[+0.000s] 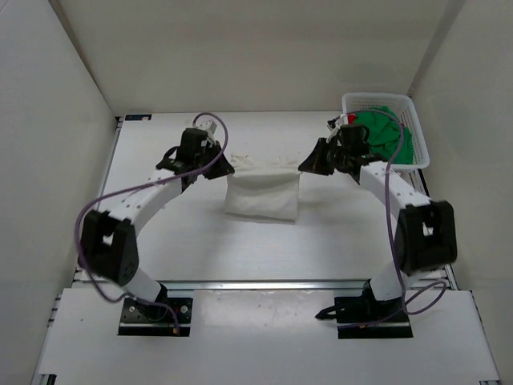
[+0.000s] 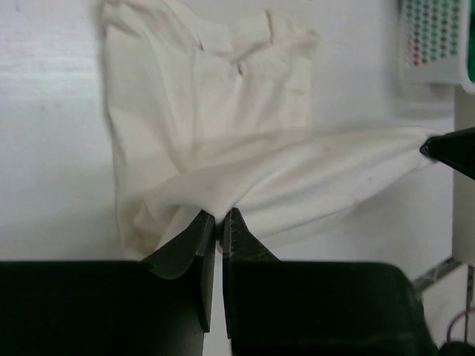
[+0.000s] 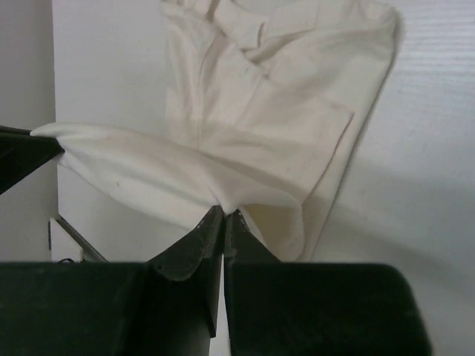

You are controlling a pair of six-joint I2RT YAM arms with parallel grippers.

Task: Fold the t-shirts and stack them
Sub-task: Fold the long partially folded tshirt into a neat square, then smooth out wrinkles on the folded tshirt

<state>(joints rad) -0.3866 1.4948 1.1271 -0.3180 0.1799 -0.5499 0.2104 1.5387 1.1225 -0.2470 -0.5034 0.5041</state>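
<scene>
I am pinching one end of a lifted edge of the cream shirt (image 1: 262, 195) in my left hand (image 2: 219, 226), the fingers closed on a bunched bit of cloth with only a sliver of a gap between them. From that hand the edge is stretching rightward, fairly taut, above the tabletop (image 1: 200, 241). The rest of the shirt is draping down from it. Most of the cloth is lying on the near side of the held line, toward my bases, and a crumpled strip is lying just beyond it.

At the other end my right hand (image 3: 224, 221) is clamping the same edge, fingers pressed shut on the fabric. So the held edge is running straight across from hand to hand, and neither hand is nearer the shirt than the other: each is holding one end. I judge that the next move is turning on this: both hands should be travelling together, square to that line, so the fold is landing even and not skewed.

Further right, at the far corner, the green shirt (image 1: 385, 132) is sitting in a basket (image 1: 419, 156), well apart from both hands.
</scene>
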